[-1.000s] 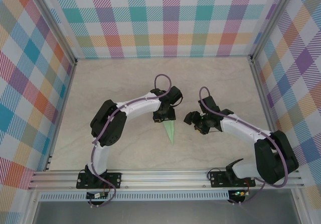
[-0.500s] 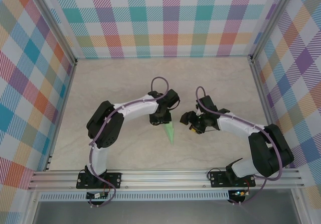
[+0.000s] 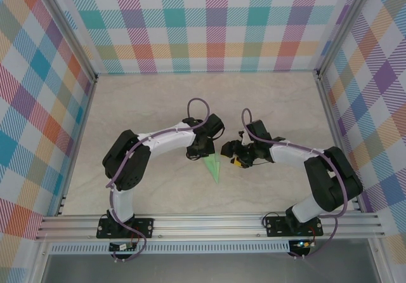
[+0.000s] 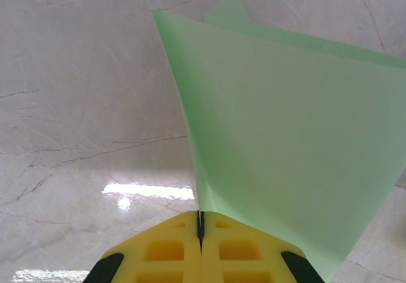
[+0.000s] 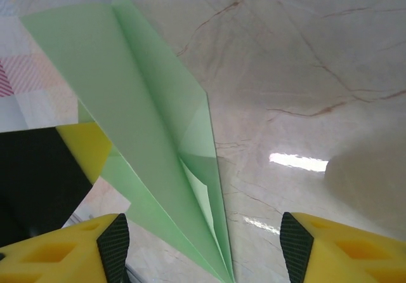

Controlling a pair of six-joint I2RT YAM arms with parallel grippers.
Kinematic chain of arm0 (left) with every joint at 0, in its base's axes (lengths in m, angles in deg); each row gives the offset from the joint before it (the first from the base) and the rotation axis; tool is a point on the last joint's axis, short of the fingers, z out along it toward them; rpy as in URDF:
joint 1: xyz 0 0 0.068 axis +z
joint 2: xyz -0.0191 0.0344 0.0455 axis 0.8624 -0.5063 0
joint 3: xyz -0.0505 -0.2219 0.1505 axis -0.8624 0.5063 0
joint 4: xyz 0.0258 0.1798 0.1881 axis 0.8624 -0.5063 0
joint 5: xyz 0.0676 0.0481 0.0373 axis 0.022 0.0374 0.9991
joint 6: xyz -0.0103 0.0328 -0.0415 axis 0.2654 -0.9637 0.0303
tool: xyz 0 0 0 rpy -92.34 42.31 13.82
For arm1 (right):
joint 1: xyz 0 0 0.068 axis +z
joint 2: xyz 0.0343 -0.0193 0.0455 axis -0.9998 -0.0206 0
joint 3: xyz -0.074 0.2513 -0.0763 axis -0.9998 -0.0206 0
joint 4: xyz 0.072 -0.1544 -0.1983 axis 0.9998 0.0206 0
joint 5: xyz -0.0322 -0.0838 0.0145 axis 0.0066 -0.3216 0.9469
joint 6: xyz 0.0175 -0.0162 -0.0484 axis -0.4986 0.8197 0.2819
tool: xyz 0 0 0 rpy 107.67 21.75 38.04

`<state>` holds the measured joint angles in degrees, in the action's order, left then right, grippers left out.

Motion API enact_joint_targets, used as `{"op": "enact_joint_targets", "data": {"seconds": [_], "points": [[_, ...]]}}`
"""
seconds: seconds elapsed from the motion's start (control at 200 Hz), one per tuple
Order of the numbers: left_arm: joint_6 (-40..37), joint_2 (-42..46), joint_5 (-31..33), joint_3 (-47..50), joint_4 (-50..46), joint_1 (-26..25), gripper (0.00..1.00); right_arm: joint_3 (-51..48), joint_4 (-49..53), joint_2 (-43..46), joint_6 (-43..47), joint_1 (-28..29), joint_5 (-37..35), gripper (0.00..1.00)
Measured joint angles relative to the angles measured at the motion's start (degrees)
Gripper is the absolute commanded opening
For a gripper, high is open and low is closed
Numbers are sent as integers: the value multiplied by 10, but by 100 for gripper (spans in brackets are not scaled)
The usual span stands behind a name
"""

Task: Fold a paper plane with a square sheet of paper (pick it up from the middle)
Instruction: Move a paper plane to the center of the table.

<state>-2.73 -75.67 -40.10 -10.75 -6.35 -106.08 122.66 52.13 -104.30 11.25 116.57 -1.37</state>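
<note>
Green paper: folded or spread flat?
Folded: the paper plane is a slim pointed dart with layered creases, pinched by the shut left gripper.

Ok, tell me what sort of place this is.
Probably a robot lab cell: a pale marble-look tabletop boxed in by pastel plaid-print walls, with a white left arm and right arm bolted to a silver aluminium rail.

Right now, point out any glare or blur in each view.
Left wrist: a white glare streak lies on the table, left of the paper plane. Right wrist: a smaller glare patch, and a blurred pale blob at the right edge. Top external: even light, no strong glare.
</note>
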Motion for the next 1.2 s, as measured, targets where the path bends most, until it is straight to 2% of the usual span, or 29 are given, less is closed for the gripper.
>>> {"op": "enact_joint_targets", "data": {"seconds": [0.27,1.045,1.2], "points": [[0,0,0,0,2,0,1,0,-40,-38,26,24,38,66],[0,0,0,0,2,0,3,6,-96,-77,59,75,41,51],[0,0,0,0,2,0,3,6,-101,-77,65,79,39,53]]}}
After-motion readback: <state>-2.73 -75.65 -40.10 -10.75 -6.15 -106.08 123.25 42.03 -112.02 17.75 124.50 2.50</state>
